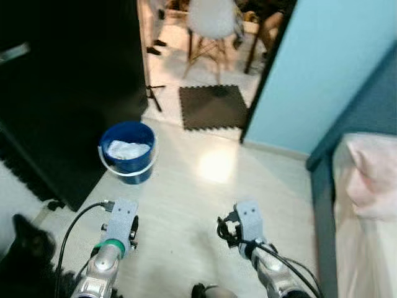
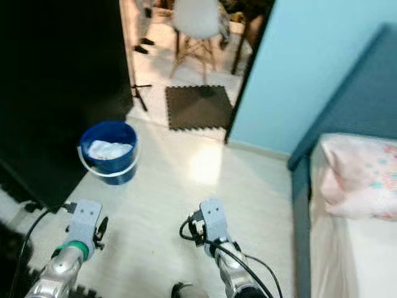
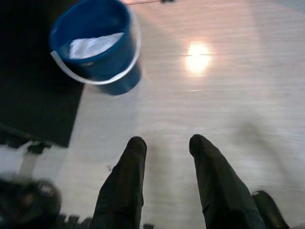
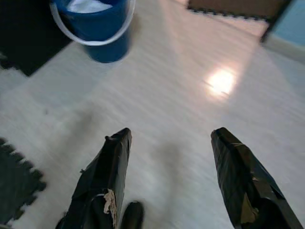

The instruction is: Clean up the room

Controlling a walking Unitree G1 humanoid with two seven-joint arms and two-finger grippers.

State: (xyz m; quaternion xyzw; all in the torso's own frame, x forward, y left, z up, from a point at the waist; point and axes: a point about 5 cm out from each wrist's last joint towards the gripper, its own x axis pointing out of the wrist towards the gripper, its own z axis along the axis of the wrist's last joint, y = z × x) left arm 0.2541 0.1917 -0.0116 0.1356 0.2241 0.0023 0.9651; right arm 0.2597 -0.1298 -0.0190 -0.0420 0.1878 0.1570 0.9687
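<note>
A blue bucket (image 1: pixel 128 152) stands upright on the pale floor (image 1: pixel 205 205), its mouth facing up, right by the edge of a large black door (image 1: pixel 68 93). Its white wire handle (image 1: pixel 124 172) droops down over the front of the rim, and something white and crumpled (image 1: pixel 127 149) lies inside. Both arms are held low before the robot, well short of the bucket. The left pincer (image 3: pixel 164 148) hangs over bare floor with its fingers spread apart, gripping nothing. The right pincer (image 4: pixel 169 143) is likewise released, wide apart and empty. Beyond the bucket a dark foam mat (image 1: pixel 213 106) lies at the doorway, with a white chair (image 1: pixel 212 25) behind it. A bed (image 2: pixel 353 205) with pink bedding sits on the robot's right.
</note>
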